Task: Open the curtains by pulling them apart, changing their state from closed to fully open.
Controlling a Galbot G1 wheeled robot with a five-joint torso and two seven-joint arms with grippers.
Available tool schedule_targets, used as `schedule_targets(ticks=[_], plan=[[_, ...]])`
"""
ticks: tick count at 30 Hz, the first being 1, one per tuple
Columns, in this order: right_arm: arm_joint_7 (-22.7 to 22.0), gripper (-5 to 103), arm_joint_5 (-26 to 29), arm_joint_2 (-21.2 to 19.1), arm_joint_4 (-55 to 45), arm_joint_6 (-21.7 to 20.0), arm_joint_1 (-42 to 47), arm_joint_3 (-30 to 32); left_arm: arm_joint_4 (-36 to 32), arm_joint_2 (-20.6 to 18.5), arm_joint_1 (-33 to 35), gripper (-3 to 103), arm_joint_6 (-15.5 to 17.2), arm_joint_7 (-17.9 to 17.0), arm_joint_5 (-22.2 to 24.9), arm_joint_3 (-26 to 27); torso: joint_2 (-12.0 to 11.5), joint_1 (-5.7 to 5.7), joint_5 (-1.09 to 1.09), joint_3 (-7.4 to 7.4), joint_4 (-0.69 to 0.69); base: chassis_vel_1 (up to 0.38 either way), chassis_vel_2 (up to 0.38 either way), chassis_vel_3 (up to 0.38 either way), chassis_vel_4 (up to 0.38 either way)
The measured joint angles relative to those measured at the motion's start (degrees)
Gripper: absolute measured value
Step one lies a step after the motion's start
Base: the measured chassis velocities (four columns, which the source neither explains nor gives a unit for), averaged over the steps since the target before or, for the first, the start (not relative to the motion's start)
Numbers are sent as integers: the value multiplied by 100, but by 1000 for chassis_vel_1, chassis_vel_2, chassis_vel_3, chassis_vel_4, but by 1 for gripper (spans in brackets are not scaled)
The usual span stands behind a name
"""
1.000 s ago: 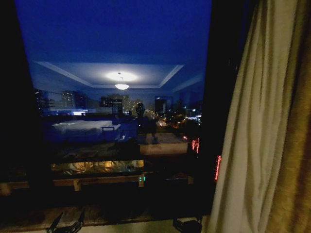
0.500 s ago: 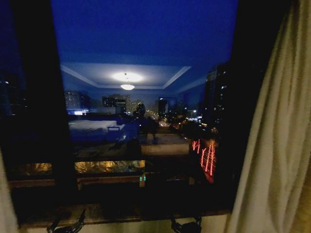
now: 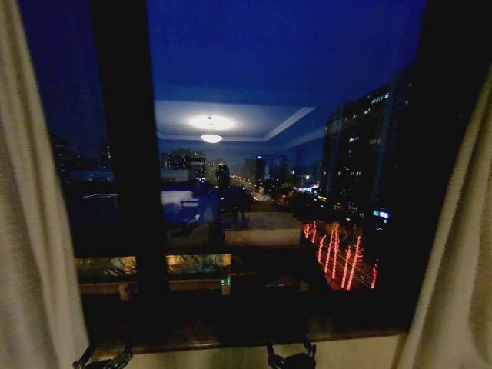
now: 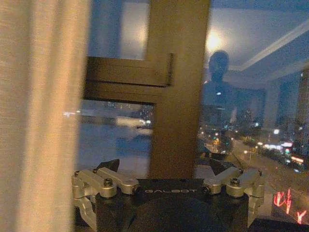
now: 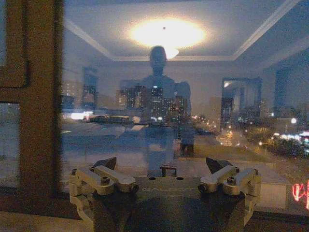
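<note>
The curtains hang apart at the two sides of the dark window. The left panel [image 3: 31,231] is a pale pleated sheet at the left edge, and it also hangs beside my left gripper as the left panel [image 4: 38,116]. The right panel [image 3: 461,292] covers the right edge. My left gripper [image 3: 102,358] sits low by the sill and is open [image 4: 161,164], holding nothing. Low at the centre, my right gripper [image 3: 292,358] faces the bare glass, open [image 5: 161,163] and empty.
A dark vertical window post [image 3: 127,154] stands left of centre, also seen as the post [image 4: 178,87]. The sill [image 3: 231,332] runs along the bottom. The glass reflects a ceiling lamp [image 3: 211,123] over night city lights.
The window frame and curtains have shifted right, so the camera has moved sideways to the left. The left panel has come into view and less of the right panel shows. Both grippers stay low by the sill.
</note>
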State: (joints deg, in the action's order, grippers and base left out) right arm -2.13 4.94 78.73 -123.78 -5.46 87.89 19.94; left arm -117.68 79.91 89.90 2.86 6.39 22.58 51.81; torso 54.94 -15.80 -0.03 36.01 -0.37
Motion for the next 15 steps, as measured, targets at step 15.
schedule_targets(ticks=[15], plan=[[8,100,-3,-1,-22,64,37,-6,-5,31,1,100,-6,0,-25,-3,0,0,4,1,-1,402,305,-404,-296]])
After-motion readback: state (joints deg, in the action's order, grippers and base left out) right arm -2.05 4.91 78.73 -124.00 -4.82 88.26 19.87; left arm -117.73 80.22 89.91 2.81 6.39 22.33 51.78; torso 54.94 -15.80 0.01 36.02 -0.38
